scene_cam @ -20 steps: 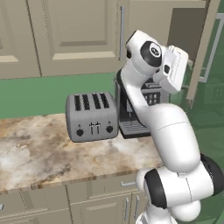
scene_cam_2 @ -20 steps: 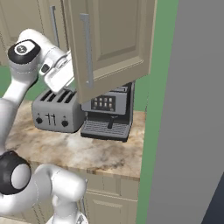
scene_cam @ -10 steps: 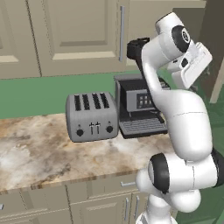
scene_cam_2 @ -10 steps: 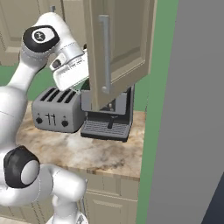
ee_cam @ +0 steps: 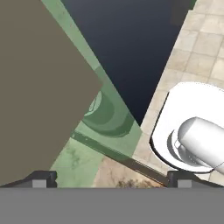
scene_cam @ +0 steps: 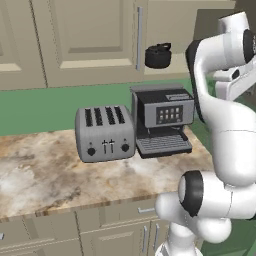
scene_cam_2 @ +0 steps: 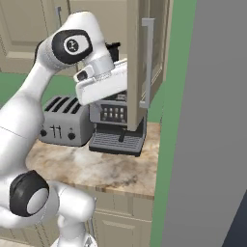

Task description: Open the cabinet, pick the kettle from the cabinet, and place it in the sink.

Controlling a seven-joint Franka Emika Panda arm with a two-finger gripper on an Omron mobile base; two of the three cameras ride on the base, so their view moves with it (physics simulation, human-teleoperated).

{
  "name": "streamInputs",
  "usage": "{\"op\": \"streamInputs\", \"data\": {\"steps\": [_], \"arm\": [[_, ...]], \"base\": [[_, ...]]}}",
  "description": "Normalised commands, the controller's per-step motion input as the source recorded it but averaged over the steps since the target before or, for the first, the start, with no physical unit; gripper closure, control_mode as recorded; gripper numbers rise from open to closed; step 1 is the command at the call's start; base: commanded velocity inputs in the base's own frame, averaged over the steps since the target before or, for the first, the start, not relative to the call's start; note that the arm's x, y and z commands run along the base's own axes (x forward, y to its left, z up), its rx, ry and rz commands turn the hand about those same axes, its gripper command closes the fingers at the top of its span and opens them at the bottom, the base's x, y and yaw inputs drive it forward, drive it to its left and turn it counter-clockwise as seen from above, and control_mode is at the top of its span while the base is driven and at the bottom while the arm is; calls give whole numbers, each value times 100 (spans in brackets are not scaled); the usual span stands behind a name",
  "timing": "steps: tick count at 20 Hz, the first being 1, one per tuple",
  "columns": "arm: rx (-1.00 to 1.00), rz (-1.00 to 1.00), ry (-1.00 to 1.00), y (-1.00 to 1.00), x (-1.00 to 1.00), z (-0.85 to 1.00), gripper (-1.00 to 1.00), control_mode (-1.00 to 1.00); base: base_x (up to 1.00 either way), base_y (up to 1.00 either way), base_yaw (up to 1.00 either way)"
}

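Kitchen counter below carries a toaster (scene_cam: 105, 133) and coffee machine (scene_cam: 163, 120). Cabinet (scene_cam_2: 139, 62) door swung open; pincer (ee_cam: 111, 177) empty, jaws spread wide. Kettle (scene_cam: 158, 55) sits inside, leftward. Next: reach in, straddle its handle.

One kettle (scene_cam: 158, 55), one toaster (scene_cam: 105, 133), one coffee machine (scene_cam: 162, 120), one open cabinet (scene_cam: 90, 40).

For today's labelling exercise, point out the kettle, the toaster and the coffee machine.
kettle (scene_cam: 158, 56), left base view, on its round body.
toaster (scene_cam: 105, 133), left base view, on its front face.
coffee machine (scene_cam: 163, 119), left base view, on its front panel.
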Motion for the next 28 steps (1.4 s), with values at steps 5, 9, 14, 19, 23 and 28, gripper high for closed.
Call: {"op": "streamInputs", "data": {"steps": [5,9,14,19,23,28], "arm": [[14,1,-18,-1,8,-20,-100,-100],[10,4,-20,14,8,-7,-100,-100],[1,7,-15,42,0,0,-100,-100],[-12,7,-3,71,0,0,-100,-100],[-16,14,0,69,-2,3,-100,-100],[-20,34,0,58,-16,10,-100,-100]], "base": [[0,0,0],[0,0,0],[0,0,0],[0,0,0],[0,0,0],[0,0,0]]}}
